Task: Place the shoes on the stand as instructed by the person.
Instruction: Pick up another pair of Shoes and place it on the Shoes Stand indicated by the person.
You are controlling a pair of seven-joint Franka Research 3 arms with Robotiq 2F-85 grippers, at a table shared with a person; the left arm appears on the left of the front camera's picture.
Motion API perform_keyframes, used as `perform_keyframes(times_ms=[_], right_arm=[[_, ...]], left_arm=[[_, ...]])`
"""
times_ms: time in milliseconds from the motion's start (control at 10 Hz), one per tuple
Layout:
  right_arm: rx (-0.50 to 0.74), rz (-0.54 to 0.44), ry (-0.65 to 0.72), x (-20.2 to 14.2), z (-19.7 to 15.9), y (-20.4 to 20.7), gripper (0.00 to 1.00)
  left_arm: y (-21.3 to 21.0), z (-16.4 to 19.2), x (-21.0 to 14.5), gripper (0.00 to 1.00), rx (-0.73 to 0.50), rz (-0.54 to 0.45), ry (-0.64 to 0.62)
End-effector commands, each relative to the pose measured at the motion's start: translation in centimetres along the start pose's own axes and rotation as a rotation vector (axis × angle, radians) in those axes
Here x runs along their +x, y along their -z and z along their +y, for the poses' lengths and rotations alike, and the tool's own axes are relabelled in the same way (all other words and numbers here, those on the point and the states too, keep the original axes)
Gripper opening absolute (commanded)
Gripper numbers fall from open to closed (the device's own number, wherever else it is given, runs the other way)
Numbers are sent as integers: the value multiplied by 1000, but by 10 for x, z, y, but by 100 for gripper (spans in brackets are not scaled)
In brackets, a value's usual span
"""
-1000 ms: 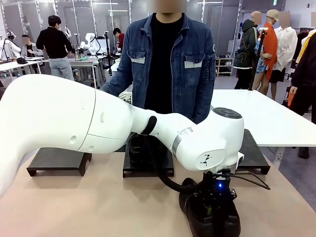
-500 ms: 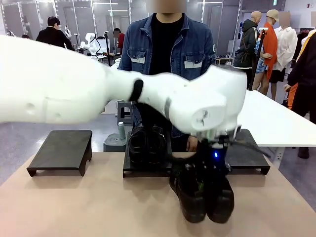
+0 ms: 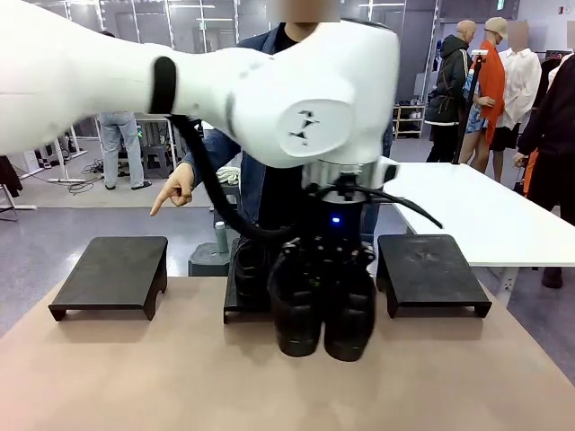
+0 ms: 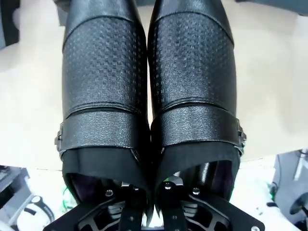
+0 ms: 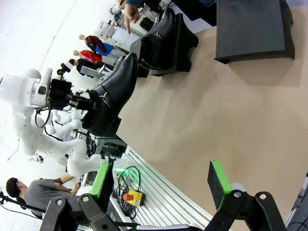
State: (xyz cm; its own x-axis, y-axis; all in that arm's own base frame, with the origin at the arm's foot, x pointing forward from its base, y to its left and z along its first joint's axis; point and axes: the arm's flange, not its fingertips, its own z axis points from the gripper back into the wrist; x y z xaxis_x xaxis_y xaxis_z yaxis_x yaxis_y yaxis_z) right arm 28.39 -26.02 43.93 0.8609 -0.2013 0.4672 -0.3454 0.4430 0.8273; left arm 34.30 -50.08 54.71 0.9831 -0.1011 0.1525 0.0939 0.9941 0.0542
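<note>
A pair of black glossy shoes (image 3: pixel 323 310) hangs level a little above the table, in front of the middle stand (image 3: pixel 235 310). My left gripper (image 3: pixel 331 256) is shut on the two shoes' inner walls; in the left wrist view its fingers (image 4: pixel 166 202) pinch them where the shoes (image 4: pixel 149 86) press side by side. A second pair of shoes (image 3: pixel 252 265) sits on the middle stand. The person (image 3: pixel 269 171) stands behind, with a hand (image 3: pixel 175 193) pointing down toward the left stand (image 3: pixel 112 269). My right gripper (image 5: pixel 160 185) is open and holds nothing, well away from the held shoes (image 5: pixel 113 91).
The right stand (image 3: pixel 431 269) and the left stand carry nothing. My left arm (image 3: pixel 180 81) spans the upper picture. A white table (image 3: pixel 485 206) stands at the back right. Bare tan tabletop (image 3: pixel 135 377) lies in front of the stands.
My left arm has lifted the pair off the table's near right edge and carried it up and leftward to the middle. The person's hand now points at the left stand.
</note>
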Motion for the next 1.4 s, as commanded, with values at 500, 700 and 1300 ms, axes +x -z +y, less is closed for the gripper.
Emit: perform_keyframes(times_ms=[500, 700, 1300], right_arm=[[9, -10, -7, 0, 1, -1, 100], [9, -10, -7, 0, 1, -1, 100], [9, -10, -7, 0, 1, -1, 100]], left_arm=[[3, 24, -7, 0, -2, -27, -15], [3, 24, -7, 0, -2, -27, -15], [-4, 122, 10, 8, 5, -43, 69]])
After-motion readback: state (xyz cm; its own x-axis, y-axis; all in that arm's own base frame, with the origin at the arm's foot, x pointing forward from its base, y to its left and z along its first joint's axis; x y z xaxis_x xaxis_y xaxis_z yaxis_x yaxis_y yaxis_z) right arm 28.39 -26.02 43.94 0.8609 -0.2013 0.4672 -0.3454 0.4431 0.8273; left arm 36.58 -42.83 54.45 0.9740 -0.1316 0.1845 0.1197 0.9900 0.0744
